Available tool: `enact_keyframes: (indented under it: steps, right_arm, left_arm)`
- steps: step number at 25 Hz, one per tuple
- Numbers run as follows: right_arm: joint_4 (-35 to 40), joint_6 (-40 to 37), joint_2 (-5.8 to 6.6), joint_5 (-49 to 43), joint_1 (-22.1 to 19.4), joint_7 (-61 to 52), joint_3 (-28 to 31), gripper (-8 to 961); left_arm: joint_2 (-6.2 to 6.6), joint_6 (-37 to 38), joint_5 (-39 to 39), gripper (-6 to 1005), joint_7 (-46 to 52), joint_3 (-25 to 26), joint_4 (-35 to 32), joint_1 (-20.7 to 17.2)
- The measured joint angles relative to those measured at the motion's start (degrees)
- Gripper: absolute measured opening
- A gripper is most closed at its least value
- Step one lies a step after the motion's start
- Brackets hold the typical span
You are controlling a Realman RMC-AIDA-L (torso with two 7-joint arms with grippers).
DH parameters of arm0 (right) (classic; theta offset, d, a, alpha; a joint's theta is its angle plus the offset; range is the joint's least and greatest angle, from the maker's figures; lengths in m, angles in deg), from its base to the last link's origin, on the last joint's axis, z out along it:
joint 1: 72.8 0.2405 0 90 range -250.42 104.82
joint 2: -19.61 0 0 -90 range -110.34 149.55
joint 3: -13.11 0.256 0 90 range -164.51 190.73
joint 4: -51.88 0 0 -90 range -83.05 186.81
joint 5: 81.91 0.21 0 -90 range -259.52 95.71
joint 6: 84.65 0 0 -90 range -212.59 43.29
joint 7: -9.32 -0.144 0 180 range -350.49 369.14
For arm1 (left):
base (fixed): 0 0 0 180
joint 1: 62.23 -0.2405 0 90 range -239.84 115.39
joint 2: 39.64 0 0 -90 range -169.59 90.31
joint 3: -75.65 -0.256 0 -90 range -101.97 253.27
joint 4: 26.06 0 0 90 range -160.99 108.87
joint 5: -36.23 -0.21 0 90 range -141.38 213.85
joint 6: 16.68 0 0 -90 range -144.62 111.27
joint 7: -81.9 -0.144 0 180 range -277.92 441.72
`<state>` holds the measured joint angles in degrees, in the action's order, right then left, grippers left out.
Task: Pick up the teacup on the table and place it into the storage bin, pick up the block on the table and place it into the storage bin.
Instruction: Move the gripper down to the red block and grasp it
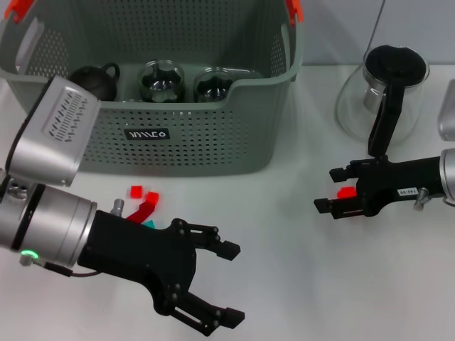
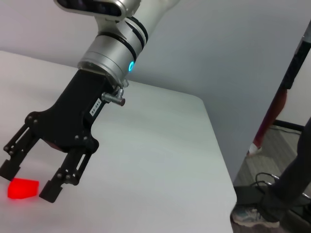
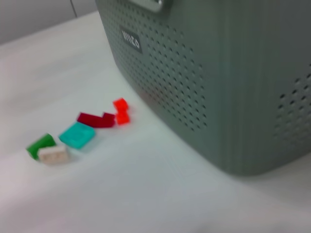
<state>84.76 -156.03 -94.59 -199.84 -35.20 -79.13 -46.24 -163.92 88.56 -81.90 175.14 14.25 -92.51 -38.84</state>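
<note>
The grey-green storage bin stands at the back of the white table; two glass teacups stand inside it. At the right, my right gripper is low over the table with a red block between its fingers. In the left wrist view the same gripper has its fingertips open around the block. My left gripper hangs open and empty at the front left. More small blocks lie in front of the bin.
A black teapot also sits in the bin. A glass carafe with a black lid stands at the back right, just behind my right arm. Red, dark red, teal, green and white blocks lie loose near the bin's front wall.
</note>
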Motion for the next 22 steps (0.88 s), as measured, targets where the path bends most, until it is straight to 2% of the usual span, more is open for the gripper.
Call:
enact_keyframes:
  steps: [13,22]
  right_arm:
    - [5.9,2.4,-0.76,-10.5,1.3,-2.7,-0.3,802]
    - [6.3,2.6,-1.14,-17.4,4.1,-3.7,-0.2,803]
  left_arm:
    - [-0.03,-1.0,2.8,950,0.6,0.8,4.0,1.2]
    - [0.01,-2.1,3.0,950,1.5,1.4,5.3,1.4]
